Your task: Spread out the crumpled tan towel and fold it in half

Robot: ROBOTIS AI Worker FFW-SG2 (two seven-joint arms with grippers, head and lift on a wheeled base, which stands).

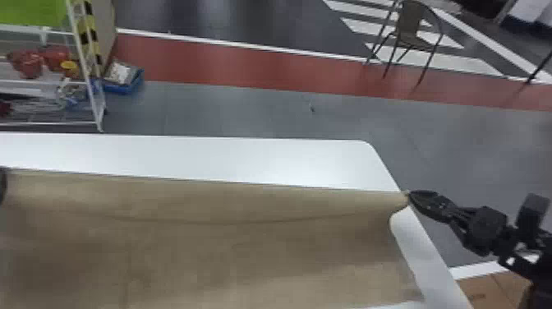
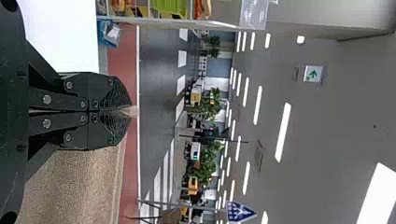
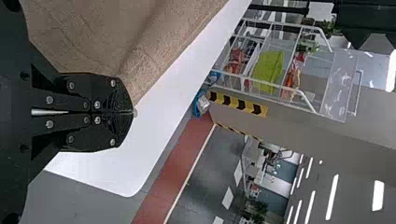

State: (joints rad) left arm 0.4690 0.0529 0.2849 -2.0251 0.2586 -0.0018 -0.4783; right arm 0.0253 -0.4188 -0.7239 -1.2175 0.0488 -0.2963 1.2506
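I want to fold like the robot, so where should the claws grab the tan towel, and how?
Probably best at both ends of its far edge, pinched from the outer sides. The towel is wide, thin and floppy, and that edge stretches almost straight between the left claw and right claw, so two pinches should keep it spread.

The towel (image 1: 226,250) lies over the counter (image 1: 246,158), between the left gripper (image 1: 2,185) at its far left corner, probably, and the right gripper (image 1: 410,196) at its far right corner. Beyond the counter, a rack (image 1: 84,63) stands left, a bin (image 1: 128,88) just right of it on the floor (image 1: 246,111), a chair (image 1: 410,26) far right.
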